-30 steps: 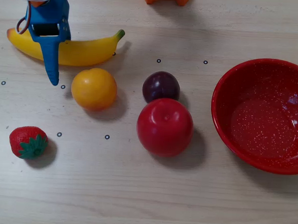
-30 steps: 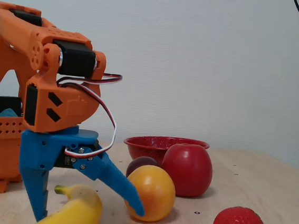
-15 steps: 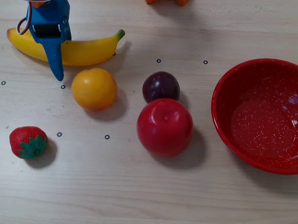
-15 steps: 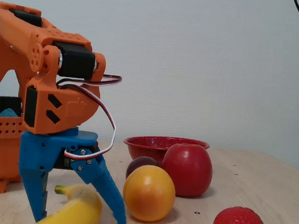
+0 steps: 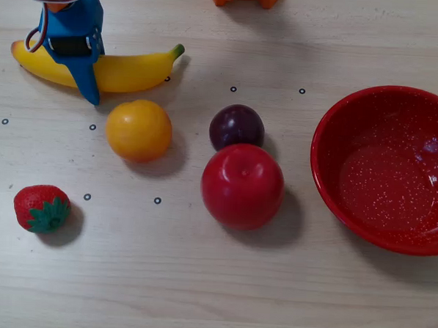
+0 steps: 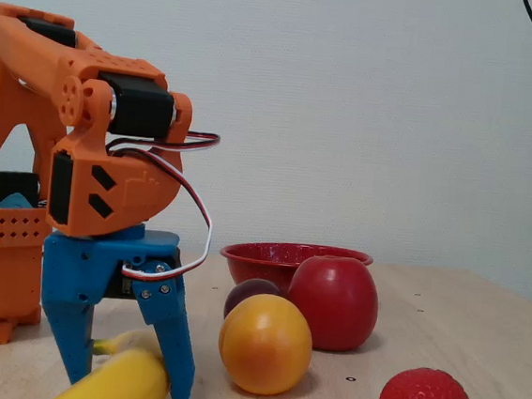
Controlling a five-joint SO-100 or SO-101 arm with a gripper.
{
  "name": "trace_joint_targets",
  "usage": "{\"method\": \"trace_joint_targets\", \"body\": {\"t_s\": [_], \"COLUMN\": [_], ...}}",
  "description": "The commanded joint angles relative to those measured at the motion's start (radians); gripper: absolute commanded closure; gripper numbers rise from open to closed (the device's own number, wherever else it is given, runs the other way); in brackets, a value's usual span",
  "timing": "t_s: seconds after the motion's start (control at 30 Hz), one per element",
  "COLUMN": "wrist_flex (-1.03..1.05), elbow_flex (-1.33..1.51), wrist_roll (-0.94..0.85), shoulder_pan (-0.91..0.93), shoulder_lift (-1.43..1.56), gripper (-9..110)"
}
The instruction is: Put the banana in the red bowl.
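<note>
Nothing of the carrying is done yet. At the upper left of the overhead view the banana (image 5: 128, 69) lies flat on the counter (image 5: 198, 280), and the blue hand (image 6: 122, 374) stands over its middle, fingers spread wide, one on either side of the fruit. Whether they press on it I cannot tell; it does not look lifted. Closing, lifting and crossing past the orange (image 5: 138, 130), plum (image 5: 236, 126) and apple (image 5: 242, 186) to the empty red bowl (image 5: 331, 133) at far right remain.
</note>
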Motion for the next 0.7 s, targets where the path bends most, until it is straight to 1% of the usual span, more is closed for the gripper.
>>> {"method": "trace_joint_targets", "body": {"t_s": [0.0, 0.13, 0.3, 0.47, 0.67], "wrist_flex": [-0.012, -0.012, -0.014, 0.037, 0.206], "elbow_flex": [-0.018, -0.017, -0.018, -0.066, -0.242], "wrist_roll": [0.015, 0.018, 0.023, 0.017, -0.025], "shoulder_pan": [0.011, 0.011, 0.006, 0.003, -0.002], "shoulder_lift": [0.052, 0.054, 0.055, 0.058, 0.084], "gripper": [81, 87, 101, 101, 101]}}
